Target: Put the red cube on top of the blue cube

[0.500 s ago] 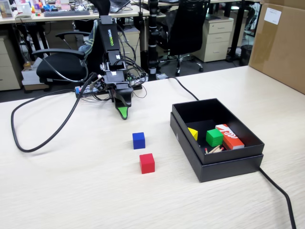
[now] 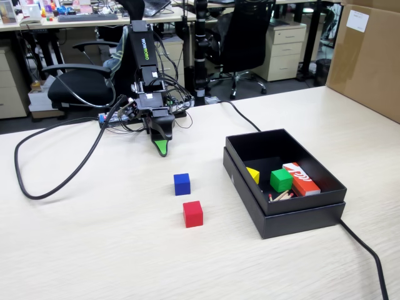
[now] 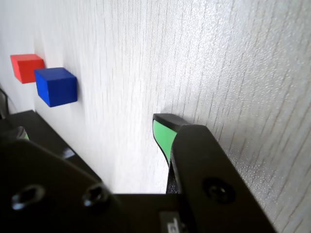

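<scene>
Here, in the fixed view, the small solid plain red cube [image 2: 193,214] rests on the pale wood-grain counter [image 2: 94,250] just below the centre of the frame, and the small solid dark-blue cube [image 2: 182,184] rests just above it and slightly to the left, near but not touching it. The black hobby arm [image 2: 142,59] stands in the upper left of the frame, folded down so that its green-tipped black tool [image 2: 161,148] points at the counter, above the blue cube and well apart from both cubes. The tool holds nothing; two green tips show wide apart in the wrist view, so it is released. In the wrist view the tool [image 3: 164,138] fills the lower half of the frame, its green tips close to the counter surface, while the blue cube [image 3: 56,86] and, just behind it, the red cube [image 3: 26,67] appear at the upper left edge. At the right of the fixed view, an open shallow black cardboard box [image 2: 284,215] holds a green cube [image 2: 280,180], a yellow wedge-shaped block [image 2: 253,175] and a red-orange and white rectangular box [image 2: 300,177]. A black cable [image 2: 59,178] loops across the left of the counter.
</scene>
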